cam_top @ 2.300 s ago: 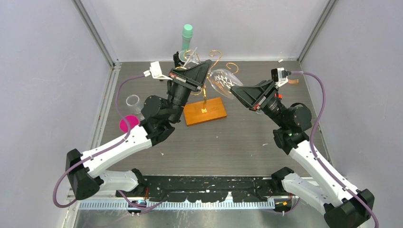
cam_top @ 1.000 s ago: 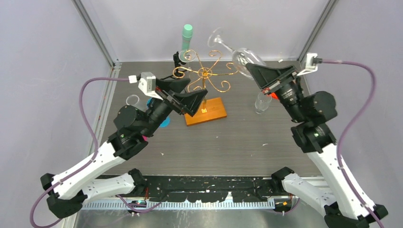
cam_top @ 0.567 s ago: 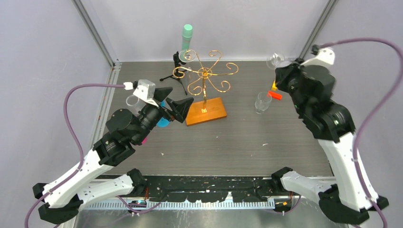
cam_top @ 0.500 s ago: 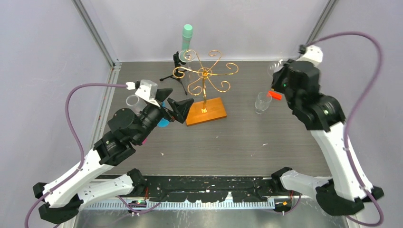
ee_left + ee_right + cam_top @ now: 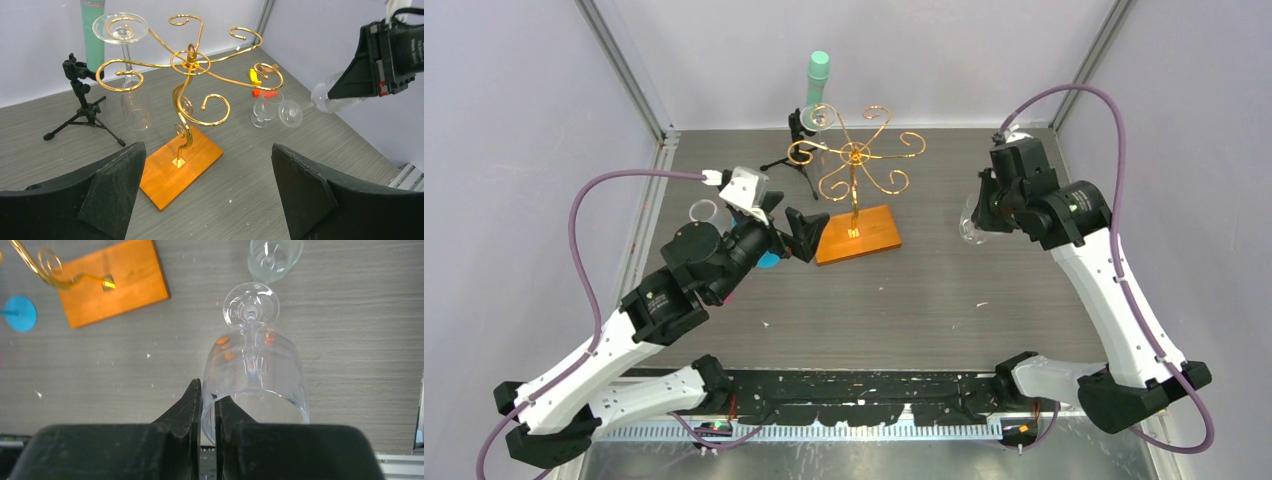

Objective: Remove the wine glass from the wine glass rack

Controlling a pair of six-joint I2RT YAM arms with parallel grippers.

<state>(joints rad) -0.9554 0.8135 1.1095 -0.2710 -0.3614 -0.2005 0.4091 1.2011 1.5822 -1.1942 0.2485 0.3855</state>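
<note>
The right claw [image 5: 207,390] is clenched on the rim of the wine glass [image 5: 255,370], held off the wine glass rack [image 5: 190,65] and well apart from it, foot low beside a small glass [image 5: 275,257]. The left claw [image 5: 205,150] stands spread, holding nothing. I judge that only setting it down remains.

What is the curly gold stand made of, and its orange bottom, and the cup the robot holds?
The curly rack looks like thin metal wire with a shiny gold finish: it glints. Its base looks like smooth orange-brown wood, probably varnished. The wine glass looks like clear glass, maybe plastic: you can see the table right through it.
</note>
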